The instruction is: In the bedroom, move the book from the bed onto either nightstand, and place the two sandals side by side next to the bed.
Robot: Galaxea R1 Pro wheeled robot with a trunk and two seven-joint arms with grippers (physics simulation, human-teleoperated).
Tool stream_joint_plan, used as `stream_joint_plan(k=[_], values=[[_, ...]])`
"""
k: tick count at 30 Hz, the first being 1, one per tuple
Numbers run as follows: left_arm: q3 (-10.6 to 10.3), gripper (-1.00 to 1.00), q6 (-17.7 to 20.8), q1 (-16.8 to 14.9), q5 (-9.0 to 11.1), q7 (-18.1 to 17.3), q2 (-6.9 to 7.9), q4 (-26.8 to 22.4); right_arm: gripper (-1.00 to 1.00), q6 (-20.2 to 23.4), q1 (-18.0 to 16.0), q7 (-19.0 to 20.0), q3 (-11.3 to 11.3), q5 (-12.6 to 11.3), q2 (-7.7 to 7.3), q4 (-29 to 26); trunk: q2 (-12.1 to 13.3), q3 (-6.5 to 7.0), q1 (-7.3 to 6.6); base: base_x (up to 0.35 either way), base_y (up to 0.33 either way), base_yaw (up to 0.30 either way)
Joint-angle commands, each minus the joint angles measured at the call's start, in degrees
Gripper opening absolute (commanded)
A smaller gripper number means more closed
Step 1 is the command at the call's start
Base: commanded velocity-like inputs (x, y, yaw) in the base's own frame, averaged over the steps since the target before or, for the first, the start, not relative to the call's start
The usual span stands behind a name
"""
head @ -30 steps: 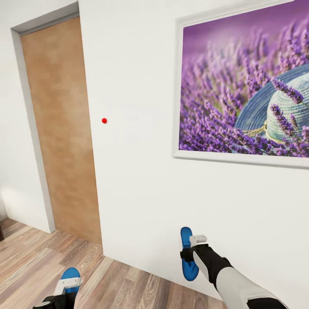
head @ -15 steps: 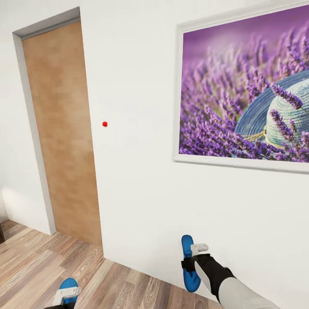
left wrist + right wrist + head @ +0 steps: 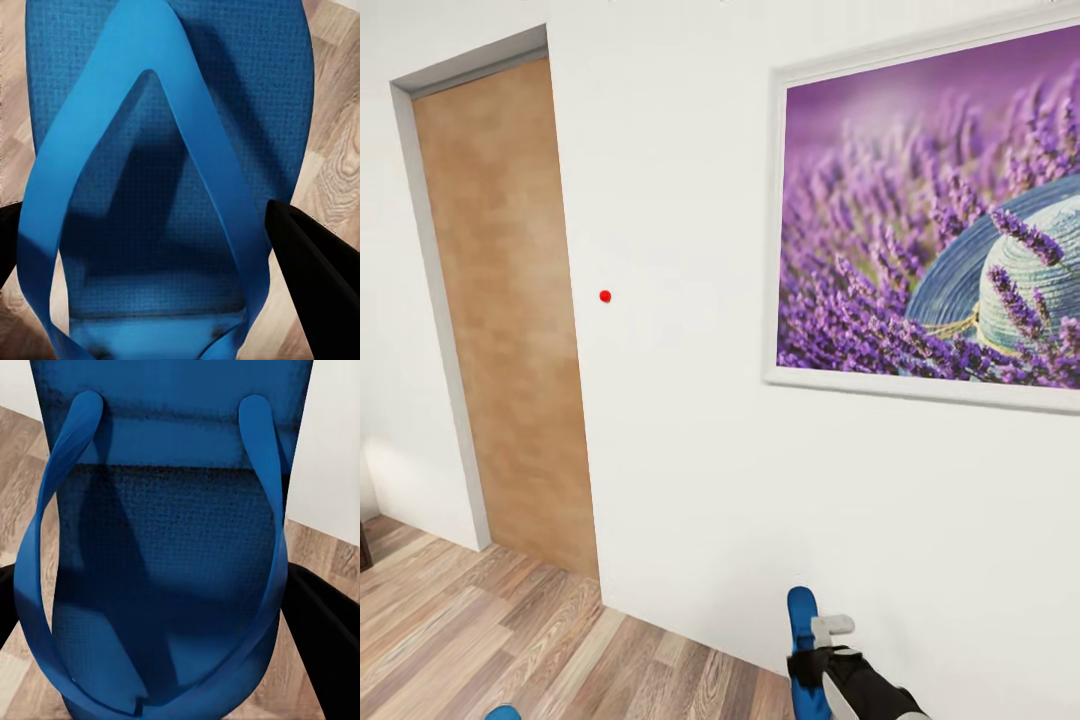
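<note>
A: Where are the sandals?

B: One in each pincer. The right pincer [image 3: 812,650] grips a blue sandal [image 3: 803,640] held upright at about five o'clock in the head view, close to the white wall [image 3: 680,420]. In the right wrist view its fingers [image 3: 326,637] sit on both sides of the sole. The left sandal [image 3: 165,165] is clamped the same way between the left pincer's fingers [image 3: 315,277]; just its tip [image 3: 502,713] peeks in at seven o'clock.

A: And the bed, the book?

B: Not before us. There is a wooden door [image 3: 500,320] at ten o'clock, a lavender picture [image 3: 930,220] at two o'clock, and plank floor [image 3: 510,630] below.

A: What could go wrong?

B: The robot faces a wall at close range. I judge that driving or turning carelessly could knock the right sandal against it and loosen the grip. Each sandal is pinched only at the sole's edges, so a jolt might twist one free.
</note>
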Motion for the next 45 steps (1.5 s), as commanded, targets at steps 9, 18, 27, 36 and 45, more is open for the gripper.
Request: stream_joint_plan(k=[9, 18, 27, 36, 45], values=[[0.01, -1.00, -3.29, -0.06, 0.58, 0.14, -0.05, 4.11, -1.00, 0.10, 4.99, -0.35, 0.26, 0.29, -0.52, 0.40, 3.57, 1.55, -1.98, 0.000, 0.000, 0.000], [0.02, -1.00, -5.47, -0.05, 0.65, 0.12, -0.01, 5.84, -1.00, -1.74, 6.78, -0.36, 0.23, 0.23, -0.66, 1.64, 7.18, 3.17, -3.96, 0.000, 0.000, 0.000], [-0.01, -1.00, -10.42, 0.13, 0.59, -0.22, -0.10, 6.17, -1.00, -5.95, 7.07, -0.41, 0.22, 0.30, -0.64, 5.68, 10.79, 4.79, -5.93, 0.000, 0.000, 0.000], [-0.01, -1.00, -12.38, 0.54, 0.65, -0.63, -0.22, 6.21, -1.00, -6.89, 7.16, -0.44, 0.26, 0.29, -0.53, 7.08, 11.19, 4.96, -6.15, 0.000, 0.000, 0.127], [0.00, -1.00, -13.53, 0.70, 0.66, -0.69, -0.63, 6.21, -1.00, -6.99, 7.18, -0.44, 0.32, 0.34, -0.45, 7.35, 11.19, 4.82, -6.15, 0.000, 0.000, 0.258]])
